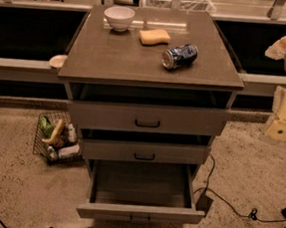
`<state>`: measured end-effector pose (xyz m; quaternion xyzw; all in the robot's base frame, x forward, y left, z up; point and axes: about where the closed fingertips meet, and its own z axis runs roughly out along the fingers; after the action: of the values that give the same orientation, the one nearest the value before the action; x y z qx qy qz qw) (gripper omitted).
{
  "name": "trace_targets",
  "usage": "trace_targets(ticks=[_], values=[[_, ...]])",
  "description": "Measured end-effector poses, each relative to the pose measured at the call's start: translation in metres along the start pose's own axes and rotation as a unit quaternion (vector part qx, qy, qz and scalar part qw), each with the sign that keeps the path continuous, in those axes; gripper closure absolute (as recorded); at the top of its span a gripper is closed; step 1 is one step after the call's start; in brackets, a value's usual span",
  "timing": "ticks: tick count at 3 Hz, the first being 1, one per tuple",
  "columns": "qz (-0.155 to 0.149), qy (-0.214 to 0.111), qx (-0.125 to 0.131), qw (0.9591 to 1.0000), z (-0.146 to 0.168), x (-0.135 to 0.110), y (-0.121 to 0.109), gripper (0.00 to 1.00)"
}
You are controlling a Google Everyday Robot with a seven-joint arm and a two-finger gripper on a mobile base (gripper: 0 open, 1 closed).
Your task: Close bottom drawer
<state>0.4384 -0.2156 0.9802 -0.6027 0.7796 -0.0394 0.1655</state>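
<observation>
Camera view: looks down on front of cabinet (77, 125) standing on speckled floor (248, 165).
Cabinet: grey-brown, 3 drawers stacked, fronts toward cam.
Counter (113, 58): cabinet's flat top; carries bowl, sponge, can.
Top drawer (182, 122): tallest, widest front; dark gap betw. it and counter edge; dark bar handle at ctr.
Bottom drawer (141, 186): lowest of 3, pulled far out toward cam, inner floor exposed; slim front panel nearest cam, small dark bar handle (140, 218) at ctr.
Middle drawer (179, 155): medium front, dark gap above it; sits well back from bottom drawer's front.
Gripper (284, 123): pale cream, at right edge of frame, about level w/ top drawer; well apart from cabinet and bottom drawer; wide open.
Wire basket (39, 149): on floor left of cabinet, just beside it; holds mixed items, hard to ID.
Can (179, 56): blue/white, lying on its side, right part of counter.
Sponge (154, 36): yellow, flat, betw. bowl and can, apart from both.
Bowl (119, 18): white, upright, back-left of counter.
Cable (225, 203): dark, runs over floor from cabinet's lower right side toward right edge.
</observation>
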Motion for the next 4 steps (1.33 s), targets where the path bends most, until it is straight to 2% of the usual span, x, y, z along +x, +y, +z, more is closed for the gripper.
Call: trace_targets(ticks=[1, 2, 3, 4], values=[[0.000, -0.001, 0.001, 1.0000, 0.000, 0.000, 0.000, 0.00], [-0.046, -0.035, -0.052, 0.9970, 0.061, -0.013, 0.031, 0.00], [-0.074, -0.083, -0.118, 0.9868, 0.125, -0.026, 0.074, 0.00], [-0.074, -0.133, -0.188, 0.9703, 0.187, -0.035, 0.117, 0.00]])
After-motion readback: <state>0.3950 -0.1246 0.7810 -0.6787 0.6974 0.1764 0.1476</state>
